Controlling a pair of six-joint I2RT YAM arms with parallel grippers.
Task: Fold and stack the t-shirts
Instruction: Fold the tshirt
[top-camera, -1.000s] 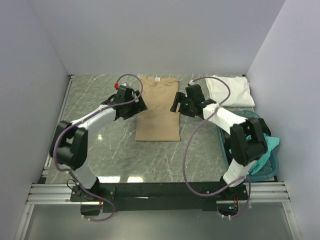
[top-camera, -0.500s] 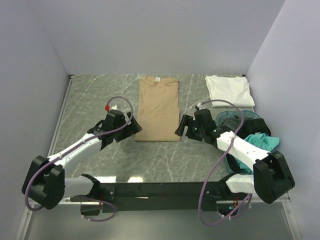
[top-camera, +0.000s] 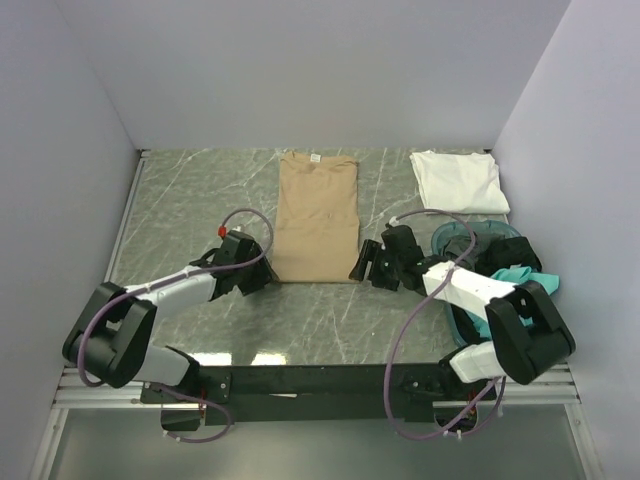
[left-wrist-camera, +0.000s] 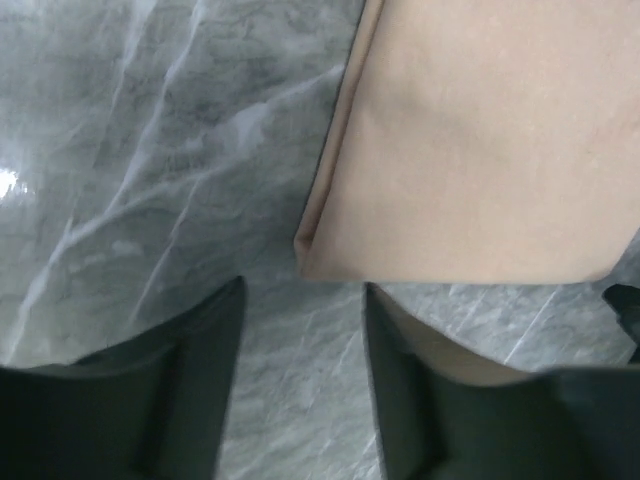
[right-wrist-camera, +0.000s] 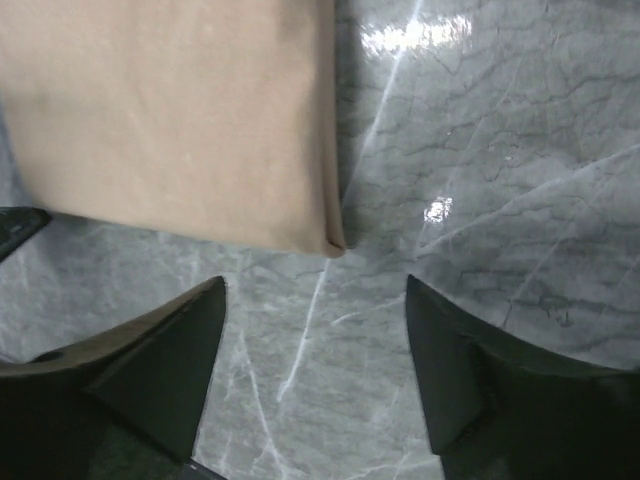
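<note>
Tan t-shirt (top-camera: 317, 215) is lying flat mid-surface, folded into a long narrow rectangle, collar at the far end, hem edge toward the arms. The grey marbled surface (top-camera: 190, 200) is showing on all sides of it.

Left gripper (top-camera: 264, 282) is sitting low just off the shirt's near-left corner. In the left wrist view its fingers (left-wrist-camera: 200, 340) are standing apart with nothing between them, and the cloth corner is lying just beyond the gap, not touching.

Right gripper (top-camera: 361, 269) is mirroring this at the near-right corner. In the right wrist view its jaws are spread wide and holding nothing, with the folded corner lying just ahead of the gap.

White t-shirt (top-camera: 458, 180) is lying folded at the far right of the surface, well apart from the tan one. Teal t-shirt (top-camera: 522, 281) and dark grey t-shirt (top-camera: 503, 256) are lying bunched in the teal basket (top-camera: 447, 236) at the right edge, partly hidden behind the right arm.
</note>
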